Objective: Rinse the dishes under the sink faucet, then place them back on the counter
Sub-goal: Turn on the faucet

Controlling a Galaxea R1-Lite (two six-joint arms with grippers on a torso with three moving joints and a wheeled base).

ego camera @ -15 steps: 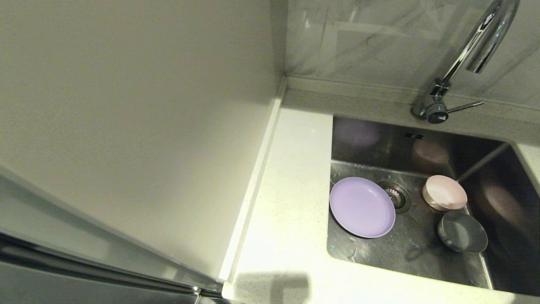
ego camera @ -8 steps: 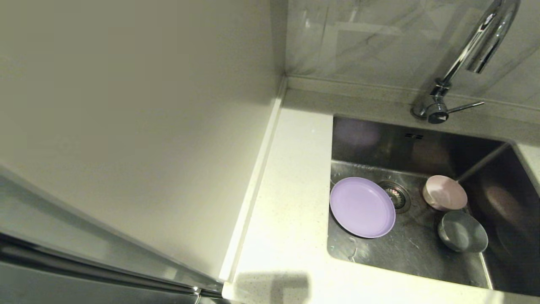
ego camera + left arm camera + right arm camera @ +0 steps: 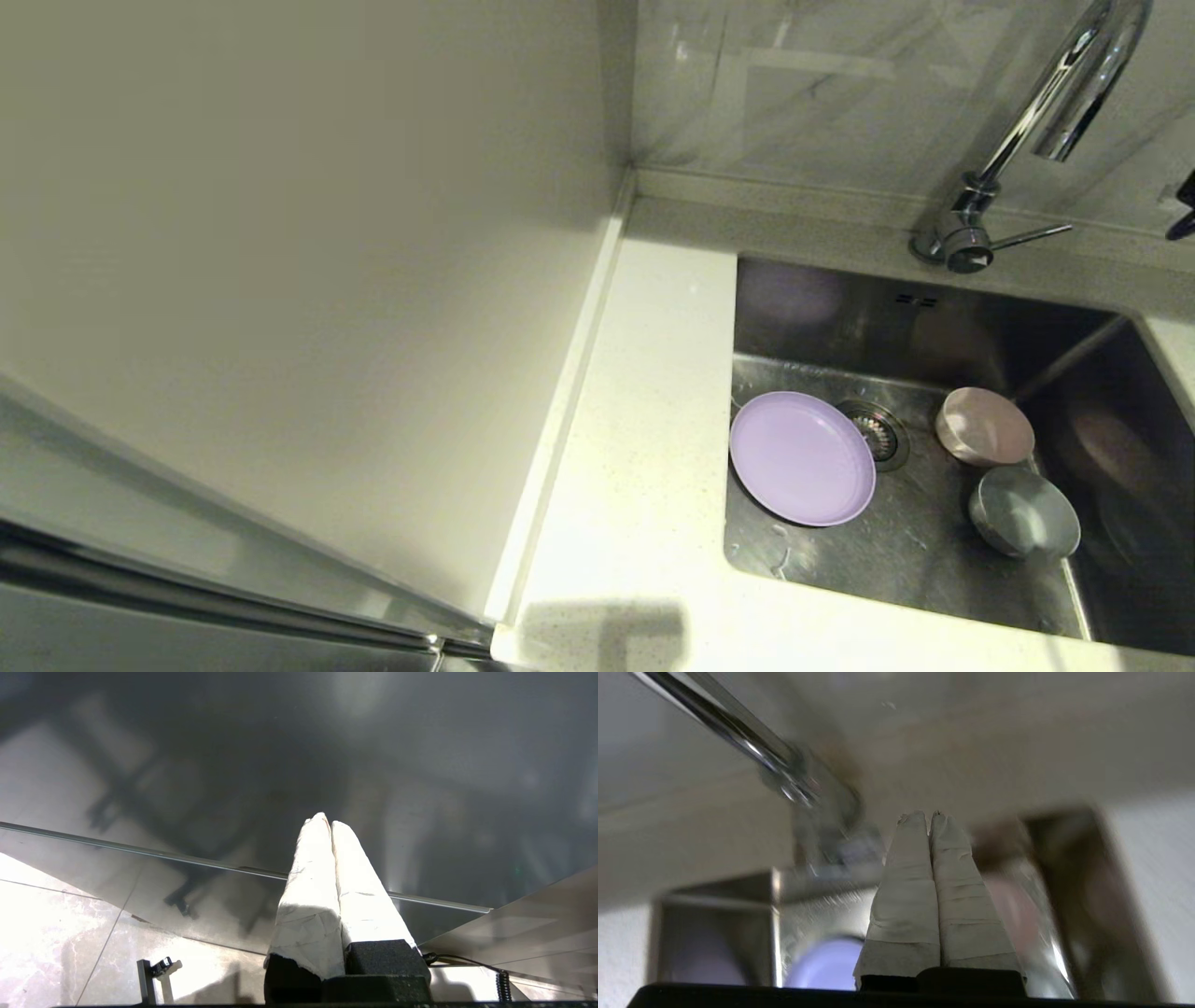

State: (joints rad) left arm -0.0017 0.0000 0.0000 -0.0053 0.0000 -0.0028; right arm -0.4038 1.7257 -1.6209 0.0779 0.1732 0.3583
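Three dishes in sink [image 3: 1102, 597]: lilac plate [image 3: 801, 457] by drain, pink bowl [image 3: 984, 427] & blue-grey bowl [image 3: 1024, 511] side by side. Right claw [image 3: 930, 815] pressed together, empty, near faucet [image 3: 1046, 112]. Left claw [image 3: 327, 820] pressed together, parked away from surface [image 3: 644, 411].

Three dishes [image 3: 802, 457] in sink [image 3: 920, 322]

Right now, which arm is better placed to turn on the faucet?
The right. Its gripper, shut and empty, points toward the faucet above the sink. The left gripper hangs parked by a dark panel, away from the sink.
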